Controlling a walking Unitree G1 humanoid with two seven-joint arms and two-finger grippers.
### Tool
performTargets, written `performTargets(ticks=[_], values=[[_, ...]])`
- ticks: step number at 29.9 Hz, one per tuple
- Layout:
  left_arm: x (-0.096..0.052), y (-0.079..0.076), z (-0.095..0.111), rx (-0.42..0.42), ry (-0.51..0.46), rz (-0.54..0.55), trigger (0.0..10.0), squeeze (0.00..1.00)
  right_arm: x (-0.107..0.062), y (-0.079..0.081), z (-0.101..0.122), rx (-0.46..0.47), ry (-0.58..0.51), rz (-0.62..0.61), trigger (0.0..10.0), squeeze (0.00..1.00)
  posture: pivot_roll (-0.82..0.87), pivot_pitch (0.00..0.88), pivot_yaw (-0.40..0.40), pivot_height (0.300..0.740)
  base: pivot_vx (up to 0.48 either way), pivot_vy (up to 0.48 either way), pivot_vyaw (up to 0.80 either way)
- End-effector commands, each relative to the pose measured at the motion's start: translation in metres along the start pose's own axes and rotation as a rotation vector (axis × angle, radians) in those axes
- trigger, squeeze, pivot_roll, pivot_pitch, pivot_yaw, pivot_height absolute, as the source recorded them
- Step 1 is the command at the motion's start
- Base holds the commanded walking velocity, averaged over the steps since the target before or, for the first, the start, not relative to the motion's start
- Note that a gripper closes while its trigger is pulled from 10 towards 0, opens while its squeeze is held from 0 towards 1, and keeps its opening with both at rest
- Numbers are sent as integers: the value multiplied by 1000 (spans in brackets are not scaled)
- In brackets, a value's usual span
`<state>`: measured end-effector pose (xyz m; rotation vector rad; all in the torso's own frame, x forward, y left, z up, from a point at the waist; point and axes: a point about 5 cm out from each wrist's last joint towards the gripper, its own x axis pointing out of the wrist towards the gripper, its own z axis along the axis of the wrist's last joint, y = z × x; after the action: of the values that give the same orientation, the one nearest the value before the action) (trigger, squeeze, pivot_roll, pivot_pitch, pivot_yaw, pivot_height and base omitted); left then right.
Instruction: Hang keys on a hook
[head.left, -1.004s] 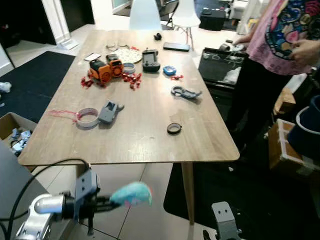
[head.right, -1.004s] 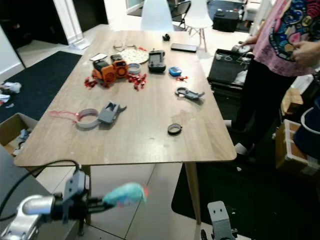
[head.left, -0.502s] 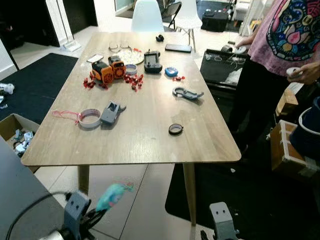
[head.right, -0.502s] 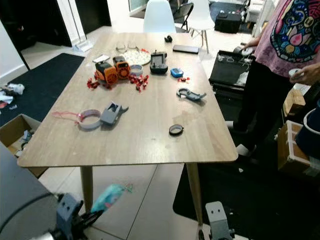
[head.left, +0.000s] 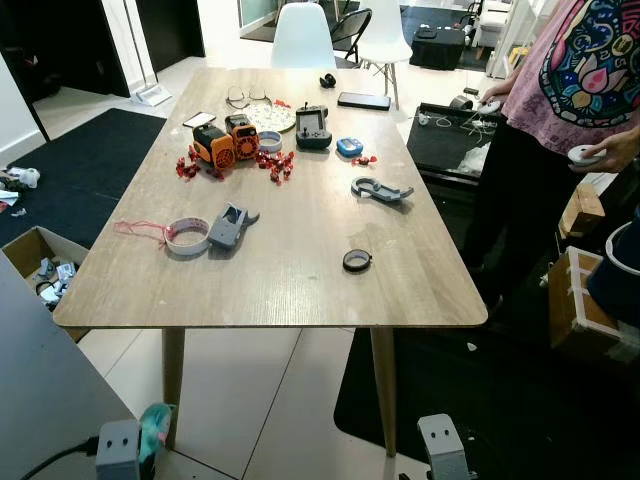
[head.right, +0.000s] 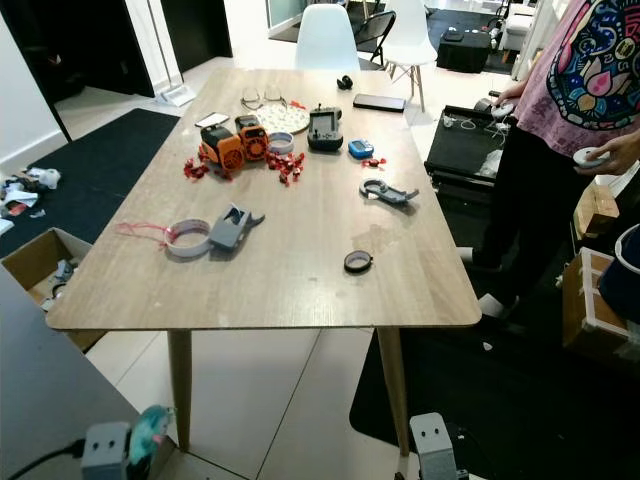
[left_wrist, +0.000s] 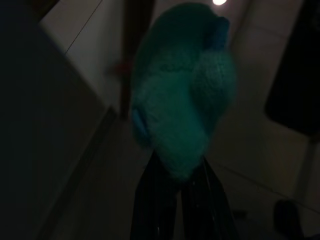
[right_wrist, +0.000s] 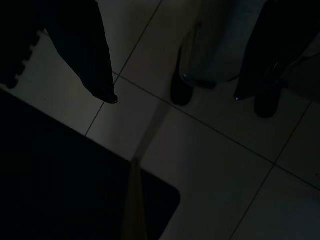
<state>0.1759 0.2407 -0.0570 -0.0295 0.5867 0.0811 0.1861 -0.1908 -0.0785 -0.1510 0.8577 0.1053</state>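
Below the wooden table (head.left: 290, 270), left end effector (left_wrist: 172, 170) pinches the fluffy teal keychain (left_wrist: 182, 105); right end effector (right_wrist: 175, 97) gapes wide.

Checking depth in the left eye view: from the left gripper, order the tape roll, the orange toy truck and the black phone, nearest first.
From the left gripper, low at the near left, holding a teal fuzzy thing:
1. Tape roll, near left part of the table.
2. Orange toy truck, mid-left, farther back.
3. Black phone, far end, to the right.
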Motion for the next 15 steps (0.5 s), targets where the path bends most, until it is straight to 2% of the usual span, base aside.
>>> performTargets(ticks=[1,5,9,15], values=[[-1,-10,-6,2,14,-33,10000,0,-2,0,-6,-26,26,1,10000,0,27,61,-4,740,0,0,0],[1,-15,-5,-8,7,-43,10000,0,-2,0,-7,-39,32,7,10000,0,29,54,-5,740,0,0,0],[5,-28,-5,-19,8,-58,10000,0,-2,1,-9,-54,42,16,10000,0,30,47,-9,740,0,0,772],[5,-33,-7,-36,13,-52,10000,0,-2,2,-9,-70,44,21,10000,0,33,46,-15,740,0,0,800]])
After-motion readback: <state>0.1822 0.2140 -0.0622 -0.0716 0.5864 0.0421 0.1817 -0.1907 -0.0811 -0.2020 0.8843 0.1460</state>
